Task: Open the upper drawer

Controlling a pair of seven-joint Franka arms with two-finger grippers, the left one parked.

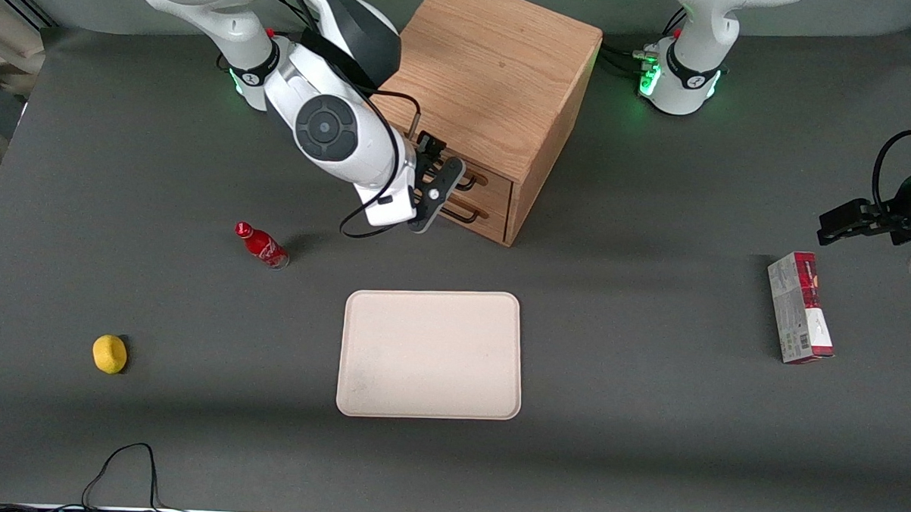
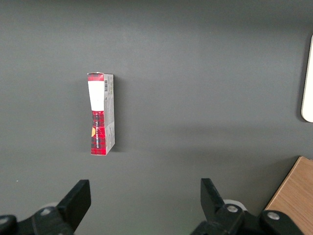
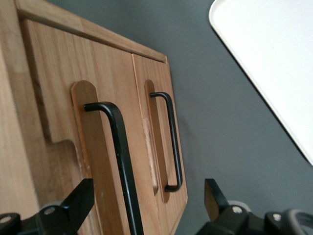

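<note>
Gripper [image 3: 146, 208] open astride upper drawer [image 3: 63, 98] handle [image 3: 120, 161]

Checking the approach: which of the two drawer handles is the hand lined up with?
The upper drawer's handle, the one nearer the cabinet top: it runs between the open hand's fingers. The lower handle sits apart.

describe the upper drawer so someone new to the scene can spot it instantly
Find the light wooden cabinet standing farther from the front camera than the cream tray. Its front carries two stacked oak drawers, each with a black wire handle. The upper drawer is the one directly under the cabinet's top, above the lower drawer; the gripper, fingers open, hovers right in front of its handle.
</note>
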